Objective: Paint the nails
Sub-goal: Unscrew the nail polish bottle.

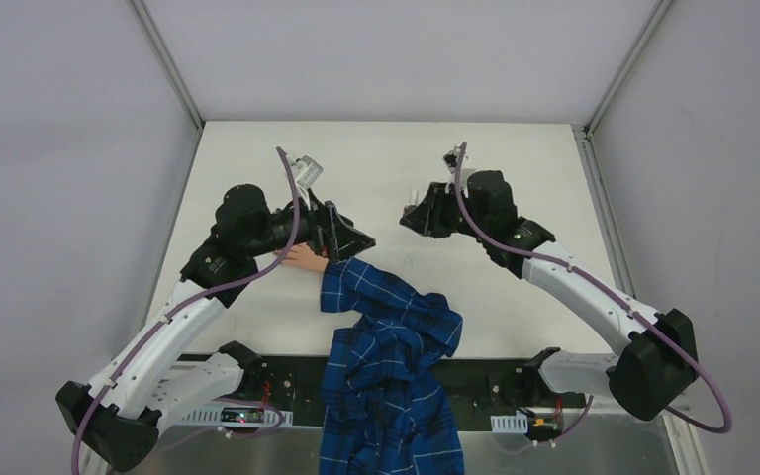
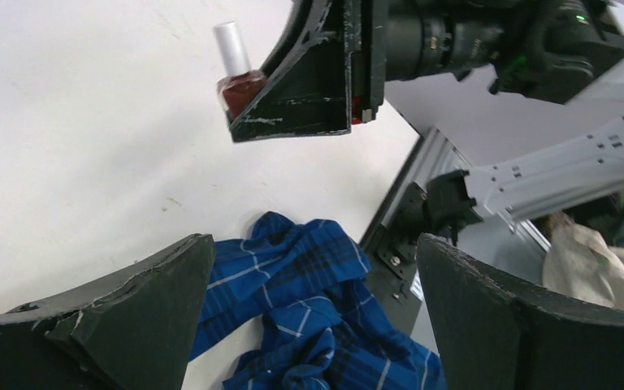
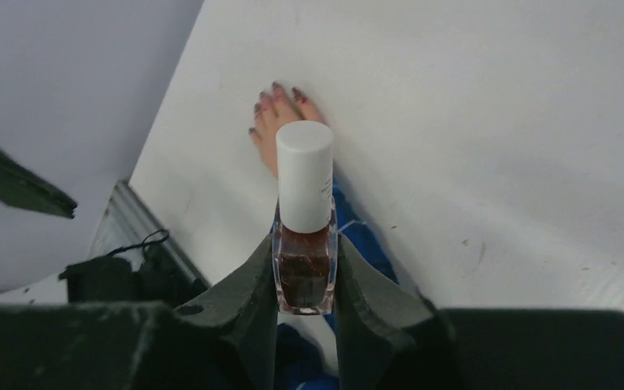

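Right hand (image 3: 305, 244) pinches white-capped polish bottle (image 3: 304, 187). Left hand (image 2: 313, 244) spread wide above plaid sleeve (image 2: 292, 284) draped over near edge of counter (image 1: 376, 168). Dark nails (image 3: 276, 88) rest on counter, left half.

The bottle (image 3: 304, 272) is clear, shiny glass with a smooth, matt white cap (image 3: 304, 175). The sleeve (image 1: 388, 341) is soft, crumpled cloth. The table (image 3: 496, 122) is smooth, matt and lightly scuffed. The left gripper (image 2: 313, 268) has dull, scratched black fingers (image 2: 146, 301). The hand (image 3: 280, 138) looks smooth, maybe rubber, with dark nails (image 3: 299, 94).
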Controlling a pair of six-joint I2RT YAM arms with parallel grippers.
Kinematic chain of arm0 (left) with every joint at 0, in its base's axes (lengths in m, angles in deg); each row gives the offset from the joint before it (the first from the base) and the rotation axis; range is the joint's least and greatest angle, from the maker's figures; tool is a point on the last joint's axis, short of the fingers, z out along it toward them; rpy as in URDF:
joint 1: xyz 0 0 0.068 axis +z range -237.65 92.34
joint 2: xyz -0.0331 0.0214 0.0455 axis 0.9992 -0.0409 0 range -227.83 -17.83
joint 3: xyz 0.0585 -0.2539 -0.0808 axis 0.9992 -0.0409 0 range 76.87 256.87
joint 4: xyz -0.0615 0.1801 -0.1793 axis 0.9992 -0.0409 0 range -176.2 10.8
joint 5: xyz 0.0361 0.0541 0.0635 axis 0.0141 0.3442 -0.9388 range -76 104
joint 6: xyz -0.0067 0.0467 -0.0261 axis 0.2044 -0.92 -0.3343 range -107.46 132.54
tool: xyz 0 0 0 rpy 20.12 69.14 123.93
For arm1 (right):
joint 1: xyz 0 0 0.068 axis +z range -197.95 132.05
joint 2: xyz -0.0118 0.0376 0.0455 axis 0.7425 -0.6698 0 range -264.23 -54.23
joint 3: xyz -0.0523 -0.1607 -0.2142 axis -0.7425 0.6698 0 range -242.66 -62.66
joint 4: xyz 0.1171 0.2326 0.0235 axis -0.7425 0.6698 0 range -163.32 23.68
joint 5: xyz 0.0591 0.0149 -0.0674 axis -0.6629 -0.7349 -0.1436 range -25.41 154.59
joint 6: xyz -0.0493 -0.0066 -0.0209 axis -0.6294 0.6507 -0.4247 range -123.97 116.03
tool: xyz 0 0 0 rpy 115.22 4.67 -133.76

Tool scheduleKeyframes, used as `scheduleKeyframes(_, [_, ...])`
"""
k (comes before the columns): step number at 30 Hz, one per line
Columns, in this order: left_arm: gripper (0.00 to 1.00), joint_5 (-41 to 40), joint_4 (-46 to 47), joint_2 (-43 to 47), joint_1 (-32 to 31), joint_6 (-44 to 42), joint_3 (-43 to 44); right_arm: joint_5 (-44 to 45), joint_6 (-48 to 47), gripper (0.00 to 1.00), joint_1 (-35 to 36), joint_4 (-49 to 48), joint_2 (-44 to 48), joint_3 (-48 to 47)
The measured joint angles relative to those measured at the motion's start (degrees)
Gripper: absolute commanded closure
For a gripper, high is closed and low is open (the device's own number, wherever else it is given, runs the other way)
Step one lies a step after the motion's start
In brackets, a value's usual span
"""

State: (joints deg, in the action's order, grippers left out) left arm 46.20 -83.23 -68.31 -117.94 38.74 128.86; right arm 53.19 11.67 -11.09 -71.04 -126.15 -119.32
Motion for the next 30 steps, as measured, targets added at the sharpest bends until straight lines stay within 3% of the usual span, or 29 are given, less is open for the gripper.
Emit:
scheduleKeyframes(8, [0.01, 12.3, 2.5, -3.6, 0.0, 1.4, 1.5, -25.7, 3.7, 1.0, -1.5, -8.0, 1.6, 3.1])
scheduleKeyframes(14, [0.01, 19.6, 6.3, -4.5, 0.0, 4.6, 1.6, -34.9, 4.5, 1.0, -0.1, -11.6, 2.8, 3.8])
scheduleKeyframes(20, [0.03, 21.9, 8.0, -4.5, 0.0, 5.8, 1.6, -39.3, 4.5, 1.0, 2.0, -12.7, 5.3, 4.0])
scheduleKeyframes(30, [0.35, 24.3, 9.1, -4.7, 0.0, 7.6, 1.6, -43.1, 3.1, 1.0, 6.0, -11.1, 4.2, 3.4])
